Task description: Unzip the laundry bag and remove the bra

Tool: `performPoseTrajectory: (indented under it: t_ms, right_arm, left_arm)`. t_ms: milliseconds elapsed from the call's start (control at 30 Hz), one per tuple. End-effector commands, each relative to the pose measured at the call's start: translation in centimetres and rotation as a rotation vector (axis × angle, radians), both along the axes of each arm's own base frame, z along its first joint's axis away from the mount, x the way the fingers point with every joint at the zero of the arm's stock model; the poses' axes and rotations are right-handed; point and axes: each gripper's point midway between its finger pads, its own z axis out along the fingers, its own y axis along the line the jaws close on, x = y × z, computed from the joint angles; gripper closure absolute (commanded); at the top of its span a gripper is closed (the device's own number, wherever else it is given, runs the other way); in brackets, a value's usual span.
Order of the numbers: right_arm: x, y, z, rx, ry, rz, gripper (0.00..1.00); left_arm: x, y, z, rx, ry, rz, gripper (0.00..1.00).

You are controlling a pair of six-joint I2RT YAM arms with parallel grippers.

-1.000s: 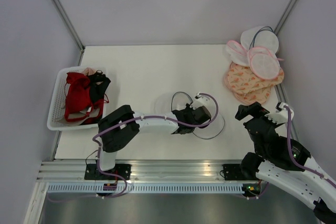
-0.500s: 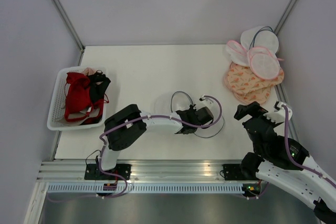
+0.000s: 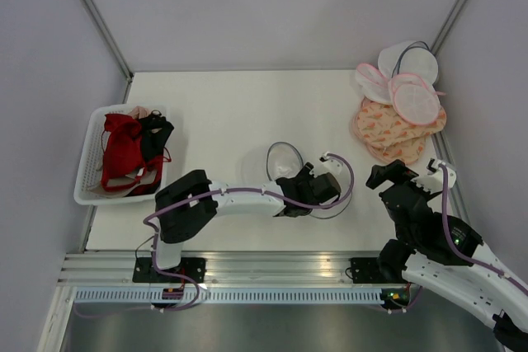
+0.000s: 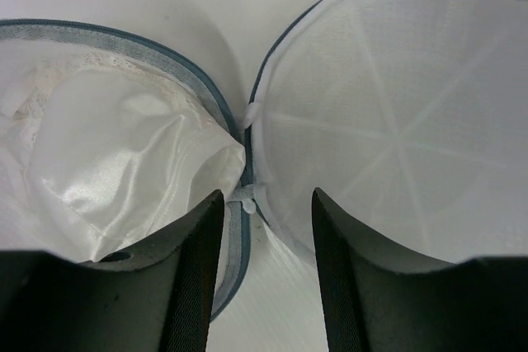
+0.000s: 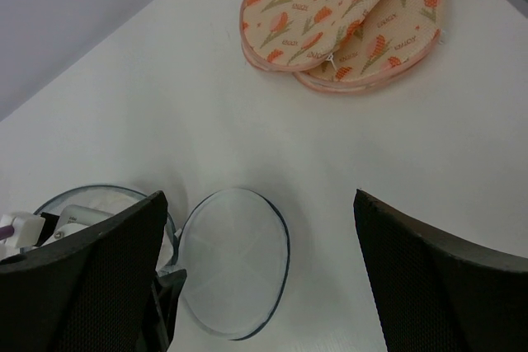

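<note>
Left gripper (image 4: 266, 199) hangs low over the middle of the white table (image 3: 223, 113), its two black fingers (image 4: 194, 269) parted to a moderate gap with nothing held between them. In the left wrist view the fingertips frame the seam where the two halves of the round, white translucent mesh laundry bag with a dark grey zipper rim (image 4: 396, 121) meet. A small white tab on that seam sits just ahead of the fingertips, ungripped.

The bag lies unzipped and spread flat like an open shell. One half is bare ribbed mesh. The other half cradles the glossy white satin bra with a lace edge (image 4: 124, 162), which is inside the rim.

Right gripper (image 5: 260, 199) hovers near the table's right edge, well apart from the bag, its fingers spread wide and empty.

Flat peach bags printed with orange tulips (image 3: 396, 133) and pink-rimmed white round mesh bags (image 3: 412, 92) are piled at the far right corner. A white slotted plastic basket (image 3: 89, 172) holding red and black garments sits at the left edge.
</note>
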Motion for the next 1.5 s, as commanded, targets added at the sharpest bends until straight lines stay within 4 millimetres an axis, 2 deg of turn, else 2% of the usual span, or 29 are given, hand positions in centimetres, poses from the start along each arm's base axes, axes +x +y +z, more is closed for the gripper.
performPoseTrajectory:
  t_ms: [0,133,267,667,733,767,833,867,900,933,1033,1067,1133,1200,1267,1300,1467]
  right_arm:
    - [0.3,0.1,0.3,-0.011,-0.012,-0.006,0.02]
    - [0.4,0.2,0.2,-0.017,-0.009,-0.004,0.02]
    - [0.4,0.2,0.2,-0.019,-0.009,-0.003,0.02]
    - [0.1,-0.1,0.3,-0.012,-0.011,-0.007,0.02]
    - [0.1,-0.1,0.3,-0.008,-0.012,-0.007,0.02]
    - [0.1,-0.1,0.3,-0.006,-0.012,-0.007,0.02]
    - [0.1,-0.1,0.3,-0.003,-0.013,-0.006,0.02]
    - [0.1,-0.1,0.3,-0.005,-0.012,-0.004,0.02]
    - [0.0,-0.2,0.4,-0.003,-0.014,-0.004,0.02]
    - [0.0,-0.2,0.3,-0.005,-0.012,-0.004,0.02]
    - [0.0,-0.3,0.5,-0.004,-0.017,-0.004,0.02]
    - [0.0,-0.3,0.5,-0.003,-0.019,-0.005,0.02]
    - [0.0,-0.2,0.5,0.002,-0.020,-0.003,0.02]
    - [0.0,-0.2,0.4,-0.002,-0.019,-0.002,0.02]
    - [0.1,-0.2,0.4,-0.003,-0.020,-0.003,0.02]
    - [0.1,0.0,0.4,0.000,-0.020,0.000,0.02]
    - [0.2,0.2,0.4,-0.002,-0.019,0.006,0.02]
  left_arm:
    - [-0.2,-1.1,4.1,-0.028,-0.054,-0.040,0.48]
    - [0.5,-0.5,4.1,0.025,-0.105,-0.019,0.48]
    - [2.1,0.8,2.8,0.137,-0.172,0.032,0.47]
    - [4.8,2.4,0.2,0.188,-0.121,0.057,0.51]
    - [5.4,2.8,-0.5,0.196,-0.111,0.067,0.57]
    - [5.4,2.8,-0.6,0.196,-0.110,0.068,0.65]
    - [5.5,2.9,-1.1,0.199,-0.102,0.064,0.76]
    - [5.5,2.8,-1.3,0.198,-0.099,0.063,0.92]
    - [5.5,2.8,-1.3,0.195,-0.096,0.063,0.98]
    - [5.4,2.7,-1.2,0.187,-0.090,0.059,0.98]
    - [5.1,2.3,0.3,0.141,-0.096,0.057,0.98]
    - [5.0,2.1,1.8,0.115,-0.110,0.053,0.98]
    - [4.6,1.8,3.4,0.093,-0.122,0.039,0.98]
    - [4.1,1.2,6.8,0.032,-0.151,0.027,0.98]
    - [3.4,0.8,9.0,0.002,-0.162,0.006,0.98]
    - [3.3,0.9,10.9,-0.032,-0.174,0.004,0.98]
    - [3.5,2.4,16.2,-0.090,-0.252,0.035,0.98]
